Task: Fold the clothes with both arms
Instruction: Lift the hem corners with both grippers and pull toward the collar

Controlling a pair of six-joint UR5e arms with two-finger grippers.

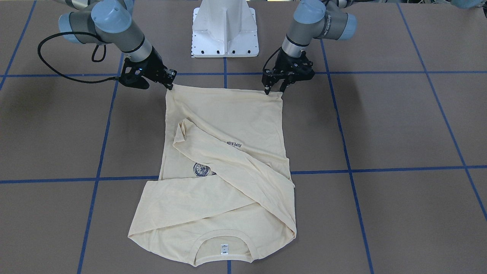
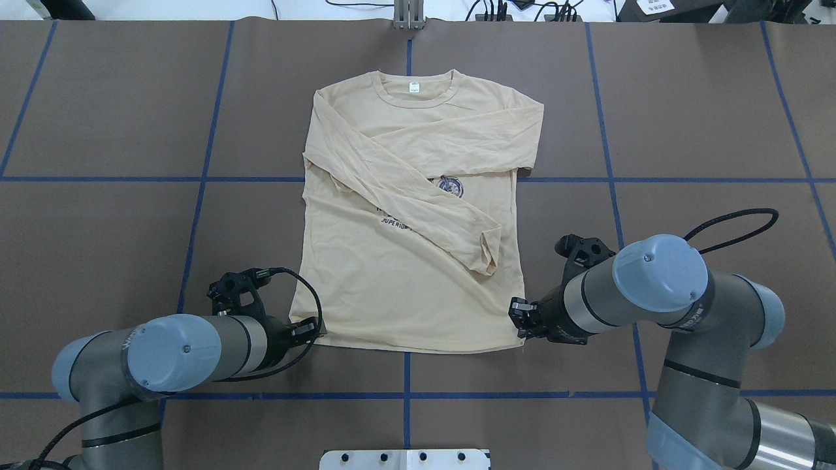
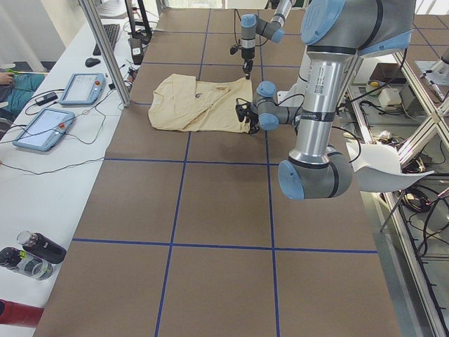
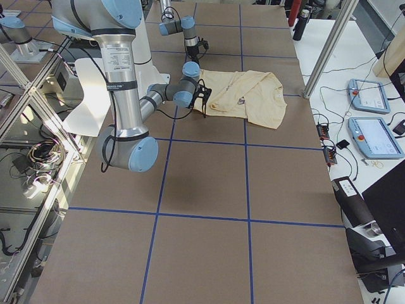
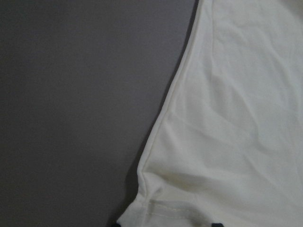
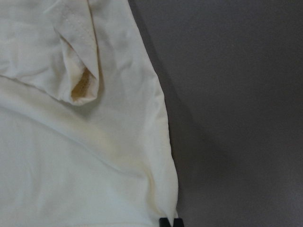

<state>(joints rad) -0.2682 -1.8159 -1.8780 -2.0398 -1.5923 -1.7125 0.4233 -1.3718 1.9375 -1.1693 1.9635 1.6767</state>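
The clothes, one cream-yellow long-sleeved T-shirt (image 1: 228,114) (image 2: 405,294), lie flat on the brown table with the neck label away from the robot. Both sleeves are crossed over the navy print. My left gripper (image 1: 274,90) (image 2: 317,329) stands open at the hem corner on my left. In the left wrist view its two fingertips (image 5: 215,224) sit apart, either side of that corner (image 5: 156,203). My right gripper (image 1: 171,84) (image 2: 518,320) is shut on the other hem corner. The right wrist view shows two dark tips close together at the fabric edge.
The white pedestal base (image 1: 224,30) stands between the arms. Blue tape lines (image 2: 406,395) grid the table. Along the far side a bench holds tablets (image 3: 81,88) and bottles (image 3: 31,253), with a metal post (image 3: 105,49) at the table edge.
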